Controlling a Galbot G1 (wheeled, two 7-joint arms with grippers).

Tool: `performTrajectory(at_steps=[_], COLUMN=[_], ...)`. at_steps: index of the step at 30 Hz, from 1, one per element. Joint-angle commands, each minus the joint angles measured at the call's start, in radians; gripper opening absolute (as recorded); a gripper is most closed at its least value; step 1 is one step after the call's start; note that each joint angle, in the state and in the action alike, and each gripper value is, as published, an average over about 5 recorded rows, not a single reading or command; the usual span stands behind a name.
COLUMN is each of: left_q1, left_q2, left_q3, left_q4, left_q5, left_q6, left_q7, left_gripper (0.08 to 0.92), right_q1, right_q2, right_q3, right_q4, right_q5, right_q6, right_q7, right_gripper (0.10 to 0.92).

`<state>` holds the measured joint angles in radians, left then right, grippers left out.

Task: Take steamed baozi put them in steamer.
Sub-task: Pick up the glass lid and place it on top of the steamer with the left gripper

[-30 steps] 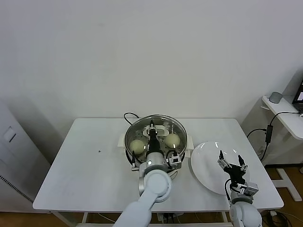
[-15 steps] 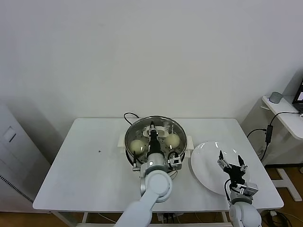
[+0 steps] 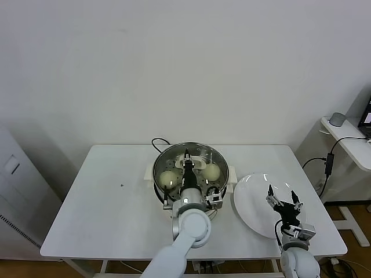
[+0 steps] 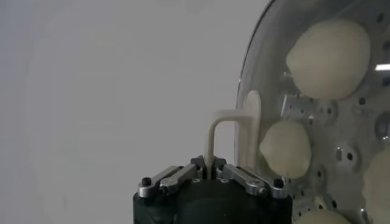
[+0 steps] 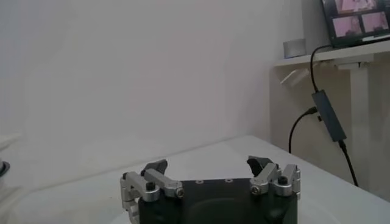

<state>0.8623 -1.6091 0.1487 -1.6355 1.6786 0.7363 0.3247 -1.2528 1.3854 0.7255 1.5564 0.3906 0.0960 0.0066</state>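
Note:
The steamer (image 3: 157,174) stands at the middle of the white table. A round glass lid (image 3: 200,152) covers it. Through the glass I see two steamed baozi in the head view, one to the left (image 3: 168,179) and one to the right (image 3: 211,171). My left gripper (image 3: 187,155) reaches over the lid and is shut on its cream handle (image 4: 226,137). The left wrist view shows the left gripper (image 4: 209,165), the lid (image 4: 268,36) and baozi (image 4: 329,58) (image 4: 285,148) under the glass. My right gripper (image 3: 283,197) (image 5: 208,167) hangs open and empty over a white plate (image 3: 255,208).
A black cord (image 3: 156,141) runs off behind the steamer. A white side desk (image 3: 348,139) with cables and a screen stands past the table's right edge. Bare tabletop (image 3: 110,197) lies left of the steamer.
My left gripper, with the lid handle in it, has sunk very slightly over the steamer. The right arm has not moved.

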Motion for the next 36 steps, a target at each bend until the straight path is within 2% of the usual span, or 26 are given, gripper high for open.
performTrajectory(at_steps=[1,12,15,36], left_q1=[0.002,0.016,0.029,0.162], left_q2=[-0.049,-0.049,-0.049,-0.049], left_q3=[0.001,0.004,0.006,0.027], left_q4=[0.005,-0.014,-0.034,-0.268], left_q5=[0.003,0.004,0.009,0.057], left_q6=[0.049,0.049,0.049,0.049], left_q7=[0.000,0.011,0.021,0.050], left_gripper=[0.130,0.130,0.160,0.755], right_q1=[-0.001,-0.001,-0.001,0.013], right_q2=[0.001,0.001,0.002,-0.002], right_q3=[0.000,0.002,0.002,0.002], right_q4=[0.000,0.003,0.003,-0.017], right_q5=[0.000,0.000,-0.001,0.000], right_q6=[0.000,-0.001,-0.001,0.000], right_q7=[0.000,-0.001,-0.001,-0.002], right_gripper=[0.823,0.823,0.823,0.823])
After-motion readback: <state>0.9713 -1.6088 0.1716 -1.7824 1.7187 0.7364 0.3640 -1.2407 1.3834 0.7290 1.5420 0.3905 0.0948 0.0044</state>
